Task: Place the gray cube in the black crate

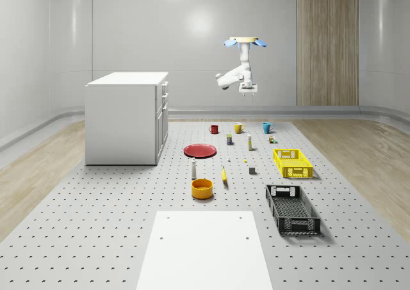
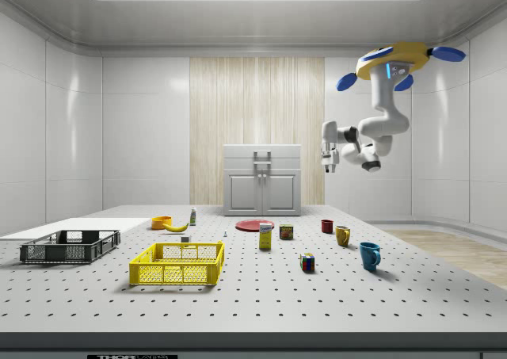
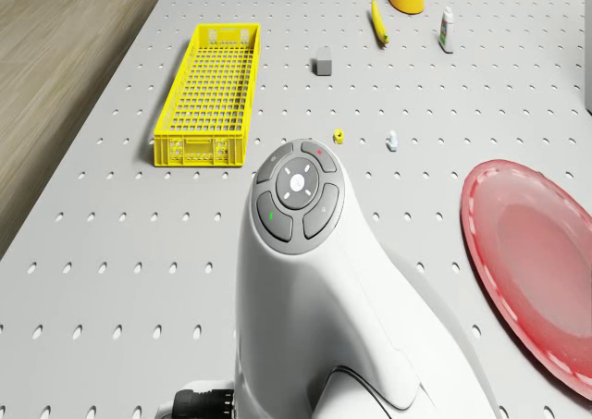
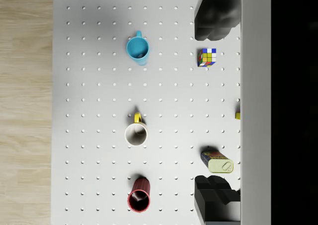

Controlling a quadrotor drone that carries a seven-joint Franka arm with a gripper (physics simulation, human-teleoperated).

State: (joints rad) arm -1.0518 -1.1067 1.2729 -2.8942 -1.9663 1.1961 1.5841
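The gripper (image 1: 247, 93) is held wide open, high above the far row of mugs, under the hovering drone (image 1: 245, 42). The gray cube (image 1: 252, 171) is seen on the table, between the yellow crate (image 1: 293, 163) and the banana (image 1: 224, 175), apart from the black crate (image 1: 292, 209) nearer by.

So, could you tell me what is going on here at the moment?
The drone hovers high over the far end of the table, above the row of mugs, with its gripper open and empty. The gray cube sits untouched on the table beside the yellow crate. The black crate holds nothing yet.
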